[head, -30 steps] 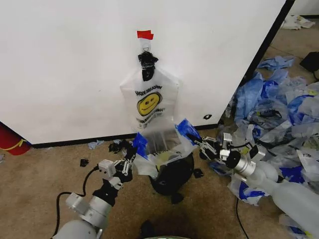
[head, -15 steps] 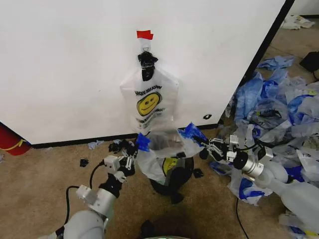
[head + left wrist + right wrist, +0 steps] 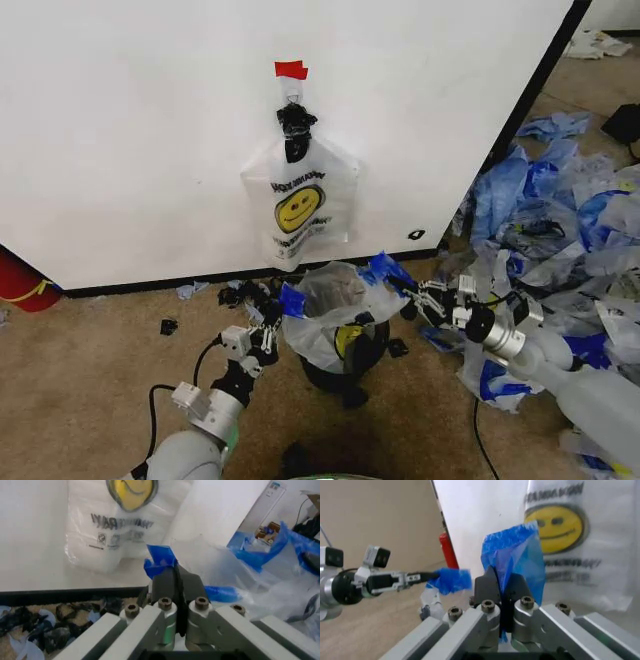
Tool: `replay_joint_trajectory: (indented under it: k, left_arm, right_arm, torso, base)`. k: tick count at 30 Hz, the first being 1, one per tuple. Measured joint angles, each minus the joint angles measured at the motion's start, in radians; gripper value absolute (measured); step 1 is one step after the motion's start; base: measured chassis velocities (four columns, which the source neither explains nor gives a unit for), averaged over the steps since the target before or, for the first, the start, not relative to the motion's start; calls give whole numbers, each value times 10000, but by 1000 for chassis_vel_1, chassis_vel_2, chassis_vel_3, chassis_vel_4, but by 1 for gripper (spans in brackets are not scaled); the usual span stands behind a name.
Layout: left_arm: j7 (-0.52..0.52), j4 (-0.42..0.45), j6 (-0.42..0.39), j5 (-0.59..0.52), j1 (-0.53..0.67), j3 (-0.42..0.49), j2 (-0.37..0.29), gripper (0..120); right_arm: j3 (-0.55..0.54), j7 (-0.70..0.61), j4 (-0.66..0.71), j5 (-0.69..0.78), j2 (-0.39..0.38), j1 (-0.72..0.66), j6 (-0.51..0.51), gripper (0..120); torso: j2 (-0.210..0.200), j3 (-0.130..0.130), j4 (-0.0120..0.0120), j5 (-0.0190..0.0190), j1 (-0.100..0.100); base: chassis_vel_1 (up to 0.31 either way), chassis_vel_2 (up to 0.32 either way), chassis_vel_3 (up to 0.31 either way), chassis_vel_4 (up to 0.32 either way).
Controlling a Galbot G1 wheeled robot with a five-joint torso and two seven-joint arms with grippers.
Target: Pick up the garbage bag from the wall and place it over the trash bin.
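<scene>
A translucent white garbage bag (image 3: 325, 300) with blue handle loops is stretched open over the black mesh trash bin (image 3: 350, 372), and its yellow smiley shows low on the front. My left gripper (image 3: 280, 306) is shut on one blue handle (image 3: 159, 561). My right gripper (image 3: 404, 287) is shut on the other blue handle (image 3: 512, 551). In the right wrist view the left gripper (image 3: 417, 578) shows farther off. A second smiley bag (image 3: 298, 205) hangs from a hook on the white wall (image 3: 140, 130), under red tape (image 3: 291, 69).
A heap of blue and clear plastic bags (image 3: 570, 220) covers the floor on the right. A red cylinder (image 3: 20, 280) stands at the far left by the wall. Black scraps (image 3: 240, 293) lie on the carpet near the wall's base strip.
Both grippers have lowered the bag's mouth toward the bin. It now hangs open over the bin with the smiley facing me. The left arm has moved lower.
</scene>
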State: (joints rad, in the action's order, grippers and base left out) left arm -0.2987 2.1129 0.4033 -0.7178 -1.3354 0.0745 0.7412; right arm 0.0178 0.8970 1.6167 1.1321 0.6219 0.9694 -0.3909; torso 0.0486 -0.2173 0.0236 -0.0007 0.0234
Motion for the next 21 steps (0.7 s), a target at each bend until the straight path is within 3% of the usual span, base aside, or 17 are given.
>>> replay_joint_trajectory:
  k: [10,21]
  left_arm:
    - [140,321,281,837,-738,-493,-146,0]
    - [172,436,214,1009,-1764,-970,-498,0]
  right_arm:
    - [1117,251,385,-405,162,1722,-171,0]
    - [1336,253,558,-461,107,2559,-248,0]
  torso:
    - [0,1,0,0,0]
    - [0,1,1,-4,0]
  base:
    - [0,0,0,0]
    - [0,0,0,0]
